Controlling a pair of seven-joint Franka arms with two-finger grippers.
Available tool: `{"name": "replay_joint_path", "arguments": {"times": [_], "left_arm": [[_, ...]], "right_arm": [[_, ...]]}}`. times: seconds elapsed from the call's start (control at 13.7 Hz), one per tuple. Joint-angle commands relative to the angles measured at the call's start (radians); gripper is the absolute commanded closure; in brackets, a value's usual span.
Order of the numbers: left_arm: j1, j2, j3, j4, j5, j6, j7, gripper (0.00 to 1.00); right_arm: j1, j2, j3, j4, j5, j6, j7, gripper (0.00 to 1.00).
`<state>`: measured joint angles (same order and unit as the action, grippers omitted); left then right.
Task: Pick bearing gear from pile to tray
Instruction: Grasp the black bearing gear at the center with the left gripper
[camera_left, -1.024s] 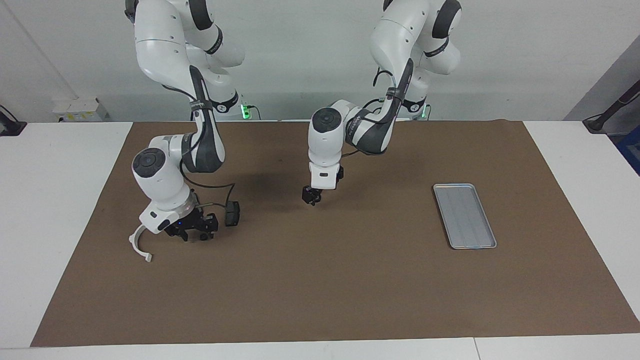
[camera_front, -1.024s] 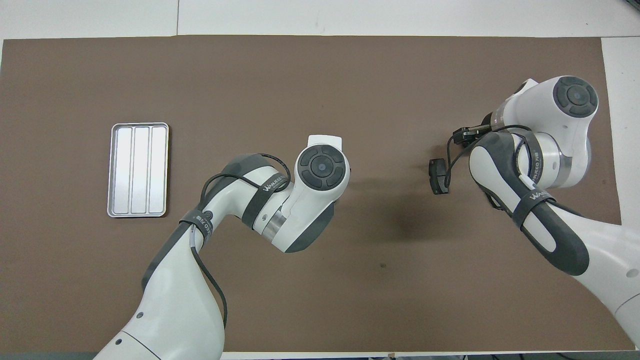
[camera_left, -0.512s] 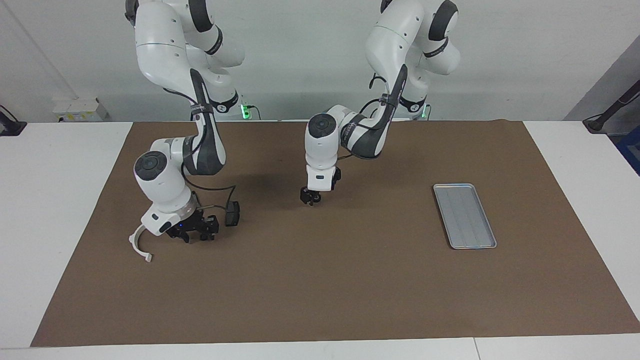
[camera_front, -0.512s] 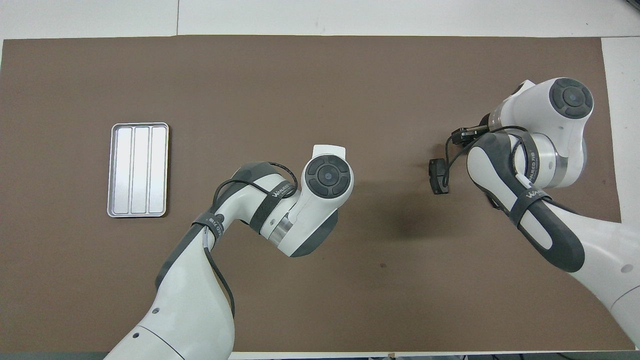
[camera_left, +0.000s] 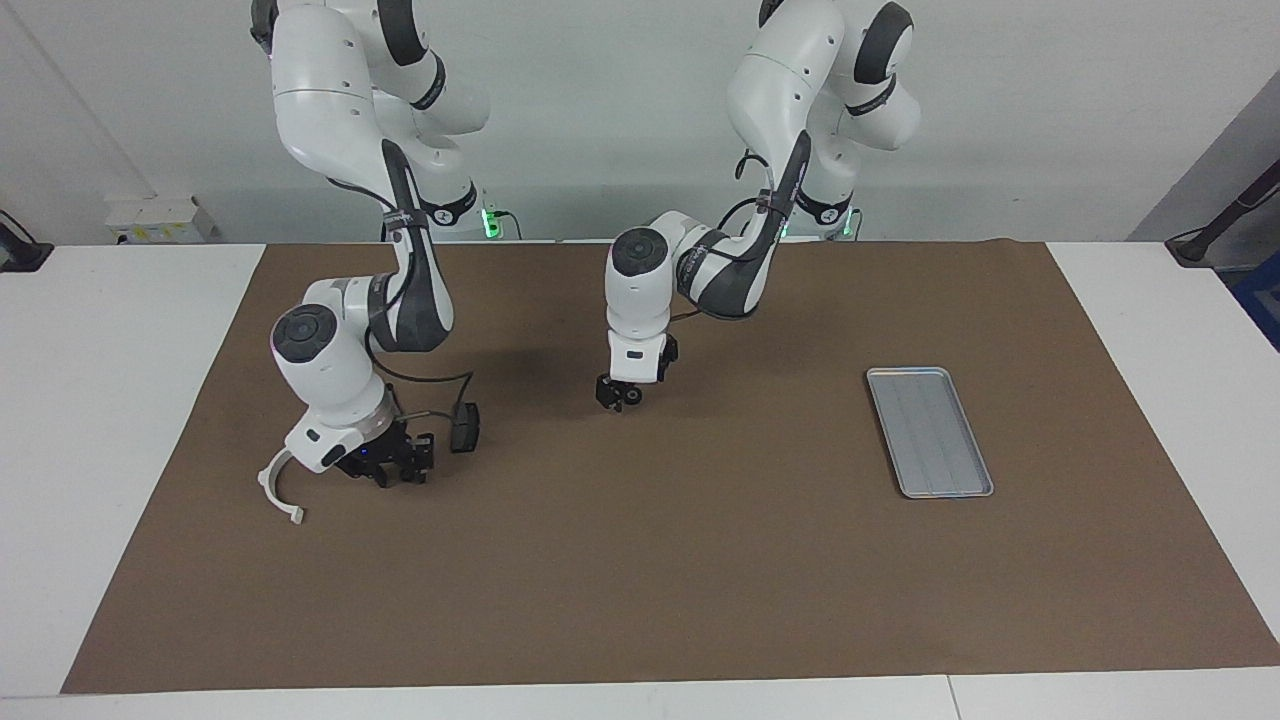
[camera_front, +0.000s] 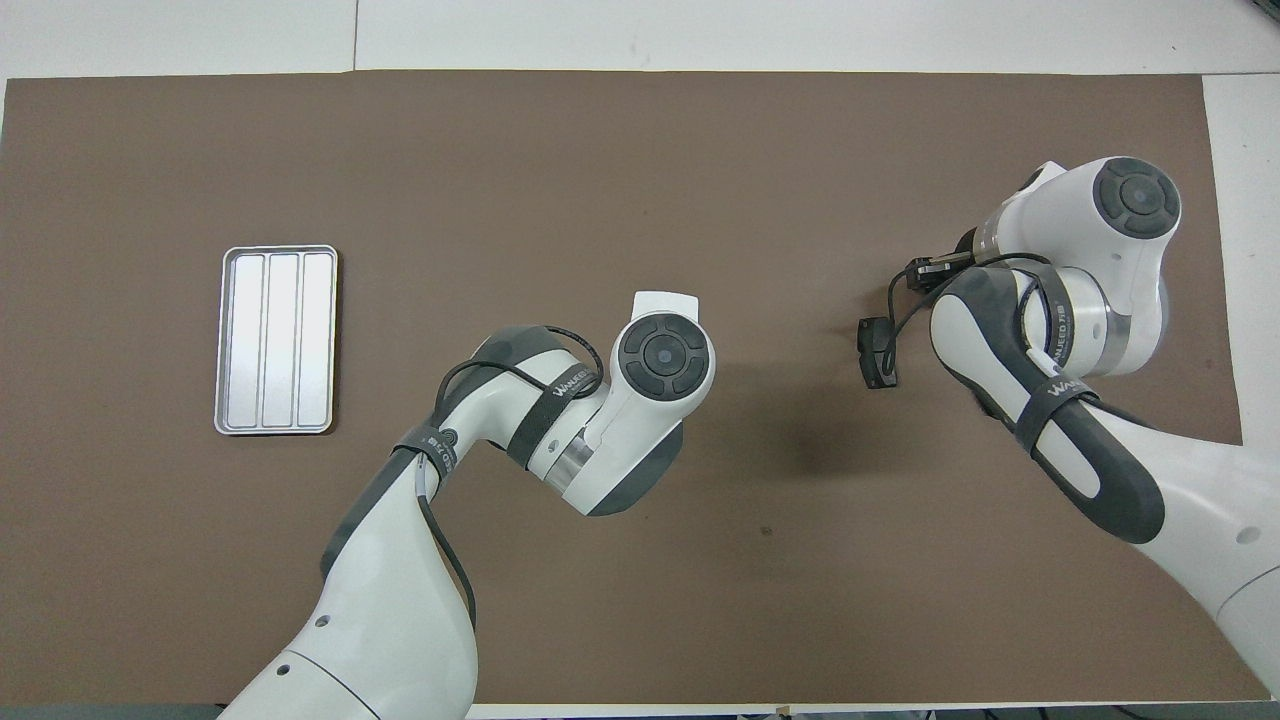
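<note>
Pile: loose scatter of small dark parts (camera_left: 395, 468), left of centre in the facing view, mostly hidden under my right gripper (camera_left: 385, 472). Parts too small to tell apart; cannot pick out a bearing gear. White curved half-ring piece (camera_left: 277, 487) lies on the mat just beside that gripper, toward the frame's left edge. A dark grey block-shaped part (camera_left: 465, 427) sits just beside the gripper toward the frame's centre, also seen in the overhead view (camera_front: 877, 353) at right of centre, with my cable running next to it.

My right gripper is down low at the pile; its fingers are partly open; cannot tell whether they touch anything. In the overhead view my own wrist covers it.

My left gripper (camera_left: 618, 395) hangs over bare brown mat (camera_left: 640, 560) at the facing frame's centre. Something small and dark shows at its tips; cannot tell its finger state.

Flat rectangular silver-grey metal tray (camera_left: 930, 432) with low rim lies at centre right of the facing view, centre left of the overhead view (camera_front: 276, 340), well apart from both grippers, nothing in it.
</note>
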<state>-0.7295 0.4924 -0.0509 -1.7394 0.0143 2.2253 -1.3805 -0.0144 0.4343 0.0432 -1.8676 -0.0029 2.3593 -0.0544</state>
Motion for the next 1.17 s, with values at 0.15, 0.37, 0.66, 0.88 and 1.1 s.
{"name": "replay_joint_path", "arguments": {"times": [0.15,0.37,0.66,0.88,1.1], "left_arm": [[-0.028,0.018,0.020,0.012,0.019,0.016,-0.032,0.13],[-0.028,0.018,0.020,0.012,0.019,0.020,-0.032,0.21],[-0.027,0.018,0.020,0.011,0.021,0.027,-0.032,0.61],[-0.027,0.018,0.022,0.001,0.039,0.025,-0.035,1.00],[-0.025,0.015,0.026,0.007,0.053,-0.016,-0.037,1.00]], "right_arm": [[0.007,0.000,0.003,-0.011,0.020,0.009,-0.036,0.38],[0.007,0.000,0.003,-0.019,0.020,0.011,-0.038,0.47],[0.005,0.001,0.003,-0.019,0.020,0.006,-0.059,0.85],[0.001,0.003,0.003,-0.012,0.020,0.005,-0.076,1.00],[-0.004,0.001,0.003,0.019,0.018,-0.009,-0.084,1.00]]}}
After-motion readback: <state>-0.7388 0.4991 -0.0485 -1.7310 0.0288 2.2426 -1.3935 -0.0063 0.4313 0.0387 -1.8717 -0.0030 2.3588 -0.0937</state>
